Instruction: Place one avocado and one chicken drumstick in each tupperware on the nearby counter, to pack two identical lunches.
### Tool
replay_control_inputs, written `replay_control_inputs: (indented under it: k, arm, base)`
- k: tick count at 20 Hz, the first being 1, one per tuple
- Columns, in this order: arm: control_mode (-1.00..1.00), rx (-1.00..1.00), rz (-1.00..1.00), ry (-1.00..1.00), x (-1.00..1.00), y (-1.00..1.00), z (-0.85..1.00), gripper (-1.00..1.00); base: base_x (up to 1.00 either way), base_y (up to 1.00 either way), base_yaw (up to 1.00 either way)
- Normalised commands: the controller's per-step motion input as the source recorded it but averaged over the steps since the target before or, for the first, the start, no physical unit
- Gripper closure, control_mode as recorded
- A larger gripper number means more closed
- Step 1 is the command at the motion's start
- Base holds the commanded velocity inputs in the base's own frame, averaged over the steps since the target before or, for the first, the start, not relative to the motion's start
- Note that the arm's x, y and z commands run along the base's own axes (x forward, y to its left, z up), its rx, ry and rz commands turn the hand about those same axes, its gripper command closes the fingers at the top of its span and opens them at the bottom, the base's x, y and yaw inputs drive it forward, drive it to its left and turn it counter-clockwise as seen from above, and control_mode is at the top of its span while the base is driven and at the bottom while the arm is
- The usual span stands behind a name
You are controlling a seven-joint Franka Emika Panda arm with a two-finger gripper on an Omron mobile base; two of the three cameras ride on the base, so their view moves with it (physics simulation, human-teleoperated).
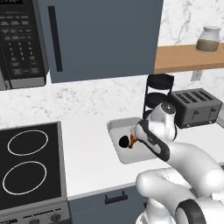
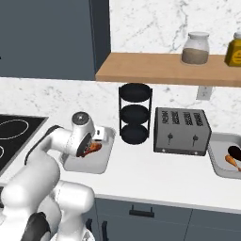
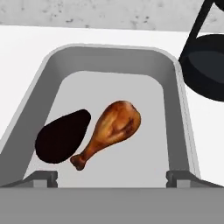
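Grey tupperware (image 3: pixel 175 100) on the bench (image 1: pixel 87 148) held a black avocado (image 3: pixel 61 136) touching a brown drumstick (image 3: pixel 111 129); my tool (image 3: pixel 112 178) hung above them, spread wide, gripping nothing.

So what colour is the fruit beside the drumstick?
Near-black avocado, clearest in the hand view, in the grey container.

White marble counter (image 2: pixel 141 176) carried a grey tupperware (image 2: pixel 101 162) left of a black three-tier rack (image 2: pixel 135 115), then a dark toaster (image 2: pixel 181 132), then a second tupperware (image 2: pixel 215 162) at the right edge; a cooktop (image 1: pixel 30 168) lay leftmost.
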Motion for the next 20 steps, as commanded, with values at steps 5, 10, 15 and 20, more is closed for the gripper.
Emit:
replay_control_inputs:
  k: [5,10,15,20]
  arm:
    - [-1.00,0.18,-0.11,-0.34,-1.00,-0.73,0.44,-1.00]
    - [-1.00,0.32,-0.01,-0.45,-1.00,-0.88,0.24,-1.00]
    - [-1.00,0.45,0.01,-0.30,-0.70,-0.93,0.01,-1.00]
    - [-1.00,0.12,0.00,-0.07,-0.74,-1.00,-0.01,-1.00]
  base:
    - [0.00,0.00,0.00]
    - [0.00,0.00,0.00]
    - [0.00,0.00,0.00]
    - [0.00,0.00,0.00]
